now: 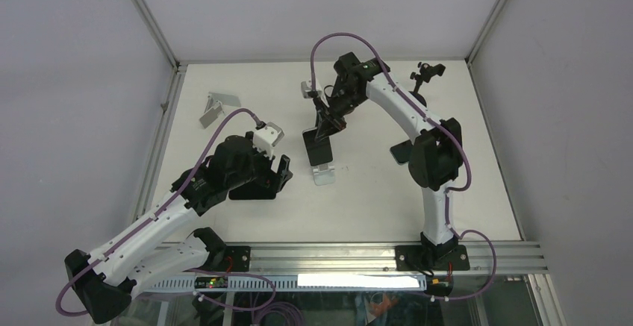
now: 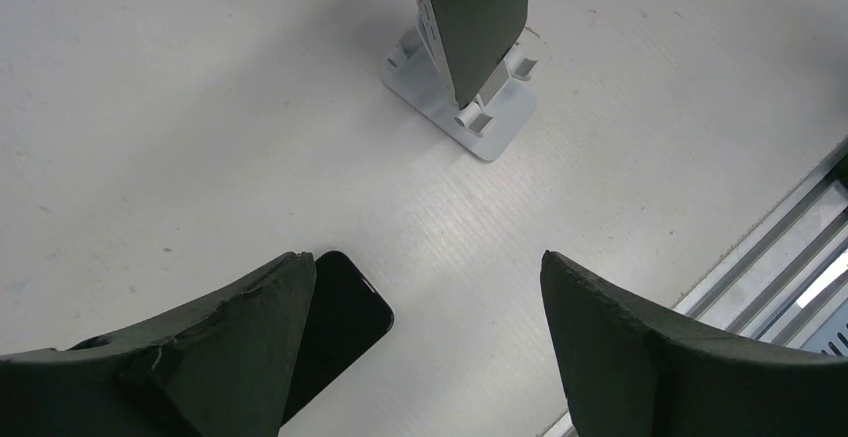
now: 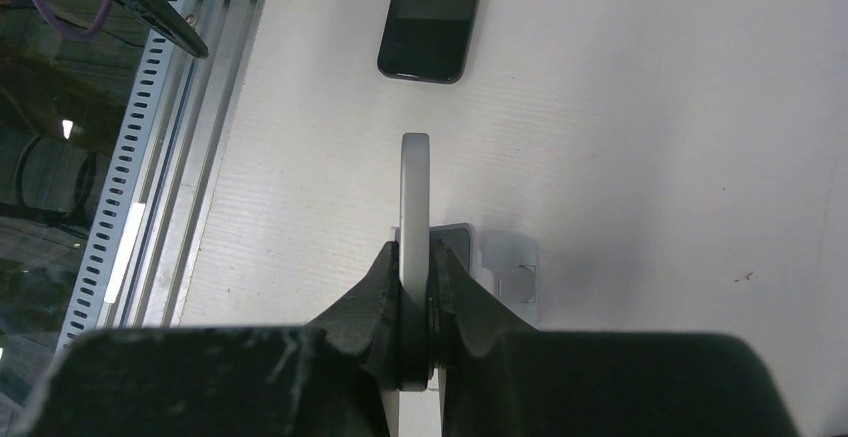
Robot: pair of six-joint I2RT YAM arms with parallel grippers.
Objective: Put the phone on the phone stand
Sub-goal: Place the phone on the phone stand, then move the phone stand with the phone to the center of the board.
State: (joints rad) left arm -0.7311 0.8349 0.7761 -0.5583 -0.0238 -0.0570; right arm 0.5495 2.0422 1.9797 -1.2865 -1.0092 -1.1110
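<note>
From above I see a white worktop (image 1: 373,207) with both arms reaching in from its near edge. My right end effector (image 3: 414,262) is clamped on the phone (image 3: 415,187), pinching its two flat faces and holding it upright on its end. The phone stands over the small white phone stand (image 2: 490,127) near the middle of the worktop. Its lower end is at the stand's cradle, though I cannot tell whether it bears on it.

My left end effector (image 2: 425,257) hangs just left of the stand with its fingers spread wide, holding nothing. A second dark phone (image 2: 345,317) lies flat on the worktop, partly under its left finger. A third dark phone (image 1: 399,153) lies towards the right edge, partly hidden by the right arm. A second stand (image 1: 213,110) sits near the far left corner.
</note>
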